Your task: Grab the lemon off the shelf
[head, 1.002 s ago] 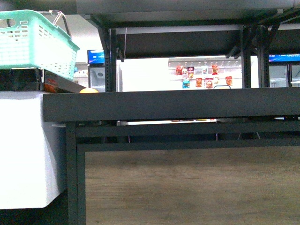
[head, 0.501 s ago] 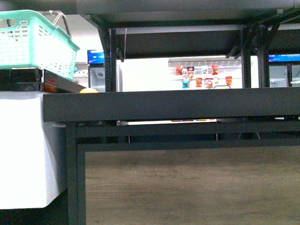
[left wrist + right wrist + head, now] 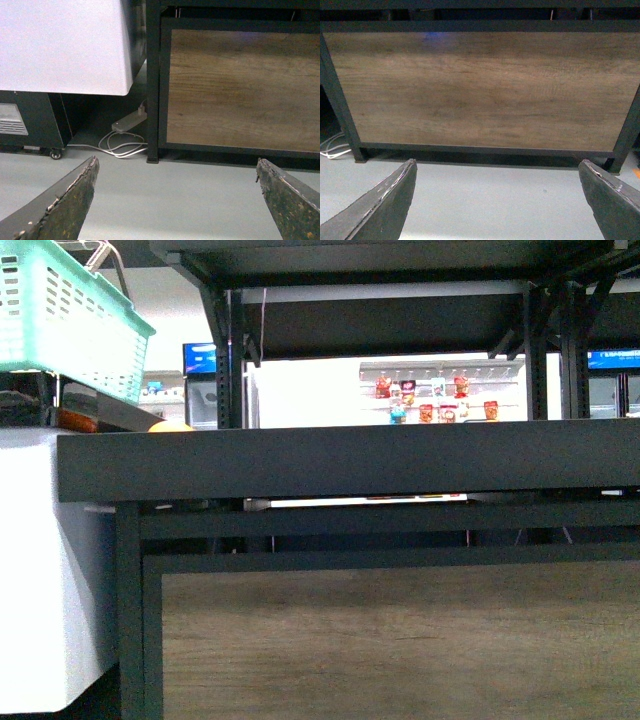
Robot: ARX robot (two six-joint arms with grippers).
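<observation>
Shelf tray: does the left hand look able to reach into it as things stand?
Probably not yet. The left hand, open, sits low over the floor, facing the shelf at its wood-grain panel, below the tray rim; the front view shows no arm near it.

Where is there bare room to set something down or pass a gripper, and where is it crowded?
Free: grey floor before the wood panel; the open slot above the tray rim, under the upper tier, tray contents hidden. Crowded: cables beside the shelf leg.
</observation>
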